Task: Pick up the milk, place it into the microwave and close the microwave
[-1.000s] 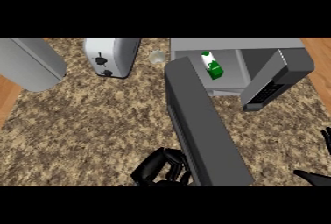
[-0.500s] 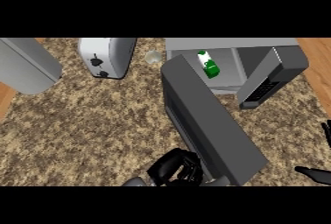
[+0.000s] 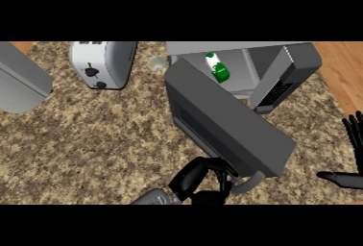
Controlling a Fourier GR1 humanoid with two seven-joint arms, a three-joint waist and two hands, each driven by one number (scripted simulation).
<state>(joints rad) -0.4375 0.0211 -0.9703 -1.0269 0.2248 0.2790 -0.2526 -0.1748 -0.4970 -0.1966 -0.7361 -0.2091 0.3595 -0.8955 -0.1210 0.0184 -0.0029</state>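
The milk carton [image 3: 217, 67] was seen already inside the microwave [image 3: 245, 67], far ahead of the left hand [image 3: 202, 178] and up toward the back of the counter, so the closing step was judged to be in hand. The left hand was curled at the near free edge of the microwave door [image 3: 223, 122], fingers hooked by the door handle [image 3: 248, 183]; whether it was truly gripped could not be told. The right hand [image 3: 351, 158] was resting open at the right edge. Next, a swing of the door toward the cavity was called for.
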